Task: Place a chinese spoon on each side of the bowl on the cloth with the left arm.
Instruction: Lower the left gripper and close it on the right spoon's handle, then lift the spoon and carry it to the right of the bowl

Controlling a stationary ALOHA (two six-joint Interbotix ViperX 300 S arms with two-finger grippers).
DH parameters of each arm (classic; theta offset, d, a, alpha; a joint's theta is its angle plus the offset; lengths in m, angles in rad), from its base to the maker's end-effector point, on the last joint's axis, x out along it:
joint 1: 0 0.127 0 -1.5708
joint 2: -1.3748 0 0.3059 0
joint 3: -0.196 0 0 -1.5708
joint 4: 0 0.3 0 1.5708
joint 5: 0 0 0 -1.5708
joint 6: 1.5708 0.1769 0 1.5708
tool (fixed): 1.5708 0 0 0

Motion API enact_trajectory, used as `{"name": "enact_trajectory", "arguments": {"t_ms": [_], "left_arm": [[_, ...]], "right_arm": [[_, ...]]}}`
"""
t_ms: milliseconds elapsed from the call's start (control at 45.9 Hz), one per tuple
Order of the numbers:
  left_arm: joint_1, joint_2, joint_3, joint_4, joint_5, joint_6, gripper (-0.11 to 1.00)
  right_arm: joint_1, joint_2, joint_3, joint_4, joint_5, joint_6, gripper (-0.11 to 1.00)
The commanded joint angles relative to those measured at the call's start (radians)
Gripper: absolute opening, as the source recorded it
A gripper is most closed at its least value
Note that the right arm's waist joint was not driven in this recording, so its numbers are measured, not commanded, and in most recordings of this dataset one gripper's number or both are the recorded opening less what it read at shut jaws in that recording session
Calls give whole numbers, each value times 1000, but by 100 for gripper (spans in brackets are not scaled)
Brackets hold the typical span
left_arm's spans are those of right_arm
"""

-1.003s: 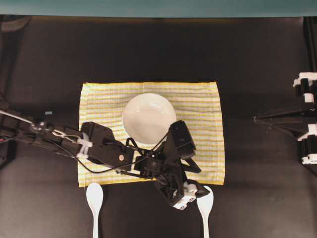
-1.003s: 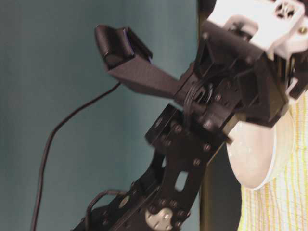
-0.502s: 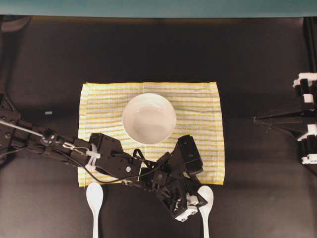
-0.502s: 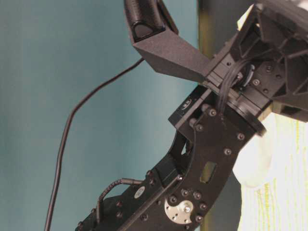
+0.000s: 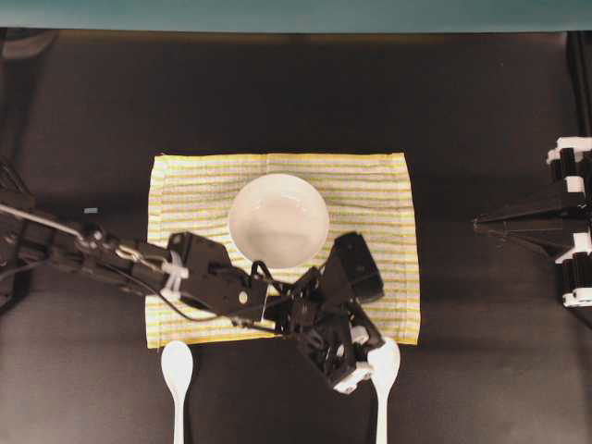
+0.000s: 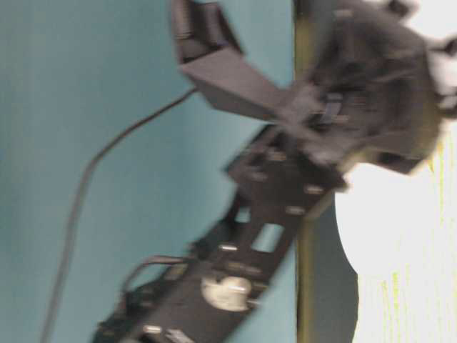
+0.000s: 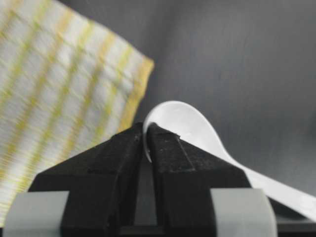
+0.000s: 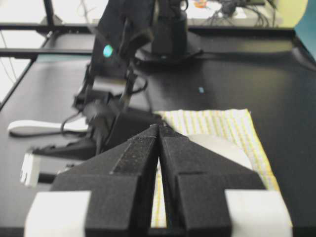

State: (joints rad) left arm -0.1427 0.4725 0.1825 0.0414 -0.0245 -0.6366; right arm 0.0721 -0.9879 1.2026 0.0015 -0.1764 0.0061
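Left gripper (image 7: 148, 140), wide a second before, had pinched shut on the right-hand Chinese spoon's (image 5: 382, 363) bowl rim beside the striped cloth (image 5: 194, 194); right gripper (image 8: 159, 131) closed.

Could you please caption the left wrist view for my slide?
Left gripper shut on white spoon's rim beside the cloth.

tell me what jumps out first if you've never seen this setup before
The white bowl sits in the middle of the yellow-striped cloth, bright against the black table. The left gripper reaches past the cloth's near right corner and is shut on the rim of a white spoon. A second white spoon lies off the cloth's near left corner.
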Motion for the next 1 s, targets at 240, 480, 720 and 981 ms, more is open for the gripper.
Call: {"name": "enact_trajectory", "arguments": {"t_ms": [240, 480, 720, 981], "left_arm": [[143, -187, -71, 3, 264, 77, 5], [218, -173, -169, 3, 476, 206, 5], [227, -146, -173, 3, 439, 262, 5], [276, -112, -135, 3, 371, 311, 5]], "right_arm": [[0, 6, -6, 2, -11, 3, 1], [0, 6, -6, 2, -9, 3, 1], [0, 5, -6, 3, -5, 5, 1], [0, 6, -6, 2, -5, 5, 1]]}}
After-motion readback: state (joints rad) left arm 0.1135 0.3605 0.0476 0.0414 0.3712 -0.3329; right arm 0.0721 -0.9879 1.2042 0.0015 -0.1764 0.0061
